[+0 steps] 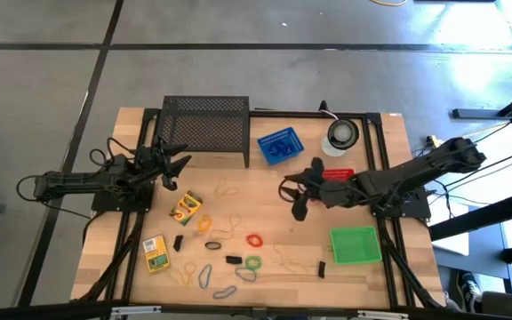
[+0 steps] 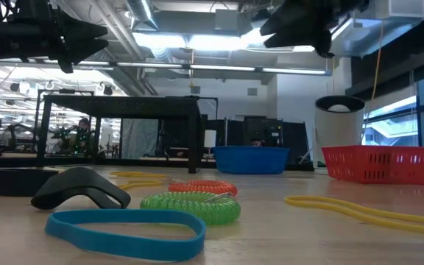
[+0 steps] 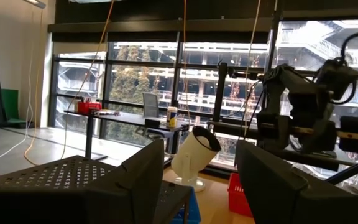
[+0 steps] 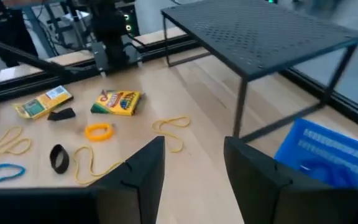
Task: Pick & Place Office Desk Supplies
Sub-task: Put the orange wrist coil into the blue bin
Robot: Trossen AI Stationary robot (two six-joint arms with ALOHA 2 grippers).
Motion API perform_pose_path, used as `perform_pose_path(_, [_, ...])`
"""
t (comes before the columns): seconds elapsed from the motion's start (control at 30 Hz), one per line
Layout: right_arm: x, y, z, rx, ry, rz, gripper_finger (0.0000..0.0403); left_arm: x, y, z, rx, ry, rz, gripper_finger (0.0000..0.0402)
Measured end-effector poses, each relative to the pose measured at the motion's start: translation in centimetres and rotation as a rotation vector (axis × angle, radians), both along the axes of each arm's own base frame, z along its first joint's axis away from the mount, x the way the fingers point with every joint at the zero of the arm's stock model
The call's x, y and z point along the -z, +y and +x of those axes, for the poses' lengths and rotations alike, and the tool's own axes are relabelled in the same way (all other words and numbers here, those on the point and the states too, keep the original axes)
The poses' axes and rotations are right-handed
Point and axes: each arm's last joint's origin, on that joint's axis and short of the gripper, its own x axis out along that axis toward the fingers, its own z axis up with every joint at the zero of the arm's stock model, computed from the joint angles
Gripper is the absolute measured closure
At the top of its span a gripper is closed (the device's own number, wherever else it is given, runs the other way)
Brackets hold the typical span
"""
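Rubber bands, coils and small black clips lie scattered on the near half of the wooden table: a red coil (image 1: 254, 240), a green coil (image 1: 252, 263), a blue band (image 2: 124, 232), a black clip (image 2: 79, 190). Two crayon boxes (image 1: 186, 207) (image 1: 156, 253) lie flat at the near left. My right gripper (image 1: 296, 200) hovers open above the table's middle, just near of the blue basket (image 1: 279, 148), with nothing between its fingers (image 4: 194, 168). My left gripper (image 1: 172, 164) waits open and raised at the left, beside the rack.
A black wire-mesh rack (image 1: 205, 124) stands at the far left-centre. Right of the blue basket stand a white desk lamp (image 1: 341, 135) and a red basket (image 1: 338, 173). A green basket (image 1: 356, 245) sits at the near right.
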Motion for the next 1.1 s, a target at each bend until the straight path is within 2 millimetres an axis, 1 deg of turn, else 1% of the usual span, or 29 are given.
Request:
perform_pose_path(0.1, [1.1, 0.4, 1.0, -0.045, 0.018, -0.002, 0.0238, 0.1, 0.0, 0.0, 0.000, 0.007, -0.001, 0.0208])
perform_pose_path(0.33, [3.7, 1.6, 3.2, -0.215, 0.050, -0.021, 0.0238, 0.1, 0.0, 0.0, -0.005, 0.019, 0.012, 0.0208])
perform_pose_path(0.47, [5.4, 2.1, 4.0, -0.306, 0.103, -0.013, 0.0238, 0.1, 0.0, 0.0, -0.060, 0.093, 0.169, 0.0208])
perform_pose_path(0.57, [7.1, 2.4, 4.5, -0.347, 0.158, 0.000, 0.0238, 0.1, 0.0, 0.0, -0.077, 0.117, 0.220, 0.0208])
perform_pose_path(0.73, [9.8, 2.1, 5.8, -0.335, 0.187, -0.014, 0.0238, 0.1, 0.0, 0.0, -0.080, 0.120, 0.227, 0.0208])
perform_pose_path(0.83, [11.1, 1.8, 6.9, -0.380, 0.177, 0.023, 0.0238, 0.1, 0.0, 0.0, -0.080, 0.119, 0.226, 0.0208])
perform_pose_path(0.97, [12.0, 2.2, 8.8, -0.473, 0.221, 0.077, 0.0238, 0.1, 0.0, 0.0, -0.081, 0.113, 0.226, 0.0208])
perform_pose_path(1.1, [12.8, 2.4, 10.0, -0.552, 0.348, 0.089, 0.0238, 0.0, 0.0, 0.0, -0.081, 0.105, 0.226, 0.0208])
